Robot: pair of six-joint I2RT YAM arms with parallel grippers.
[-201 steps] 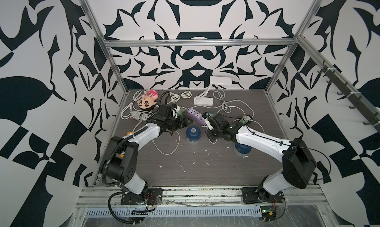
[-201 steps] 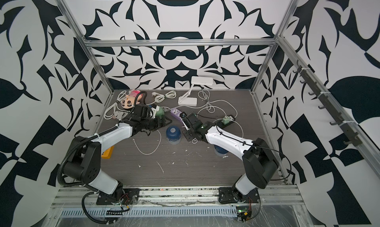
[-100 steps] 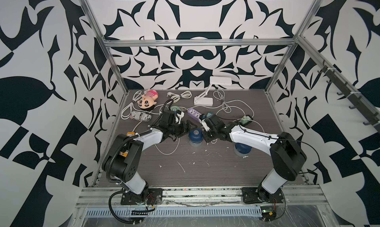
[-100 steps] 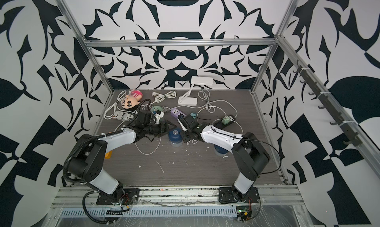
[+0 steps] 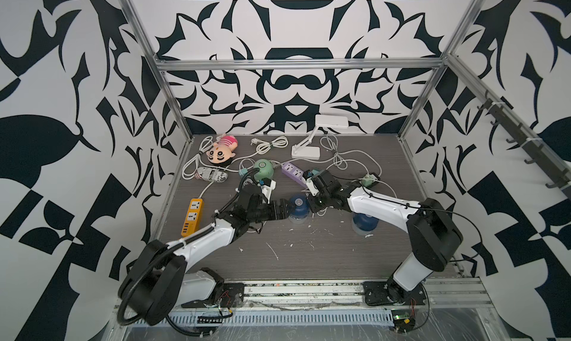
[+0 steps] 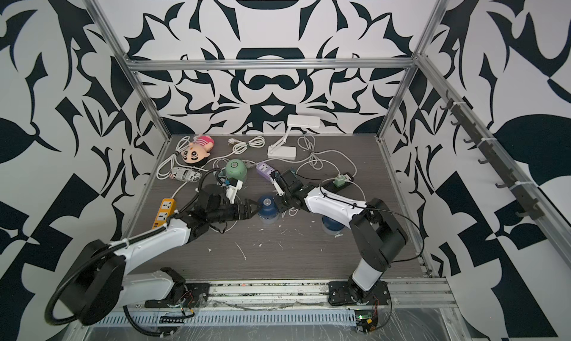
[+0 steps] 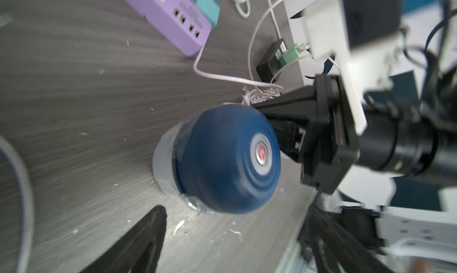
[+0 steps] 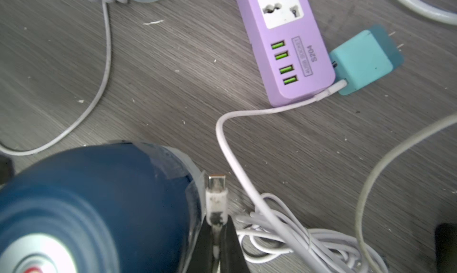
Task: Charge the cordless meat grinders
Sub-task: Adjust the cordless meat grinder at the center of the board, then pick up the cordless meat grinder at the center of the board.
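A navy cordless meat grinder (image 5: pixel 298 208) (image 6: pixel 268 208) stands mid-table, and its silver top button shows in the left wrist view (image 7: pixel 230 158). My left gripper (image 5: pixel 285 211) (image 7: pixel 235 234) is open just left of it, facing it and apart from it. My right gripper (image 5: pixel 312 206) (image 8: pixel 217 226) is shut on a white cable's USB-C plug (image 8: pixel 217 197), close against the grinder's (image 8: pixel 99 200) right side. A second navy grinder (image 5: pixel 364 224) stands under my right arm. The mint grinder (image 5: pixel 262 168) stands further back.
A purple power strip (image 5: pixel 293 173) (image 8: pixel 289 49) with a teal adapter (image 8: pixel 363 61) lies behind the grinder. An orange strip (image 5: pixel 193 215) lies at the left edge and a black strip with a green adapter (image 5: pixel 369 179) behind my right arm. Coiled white cables, a doll (image 5: pixel 221 151) and a white lamp (image 5: pixel 309 144) crowd the back.
The left arm has closed in on the middle navy grinder from beside the mint grinder, and the right, holding the plug, has barely moved. The left jaws have widened slightly.
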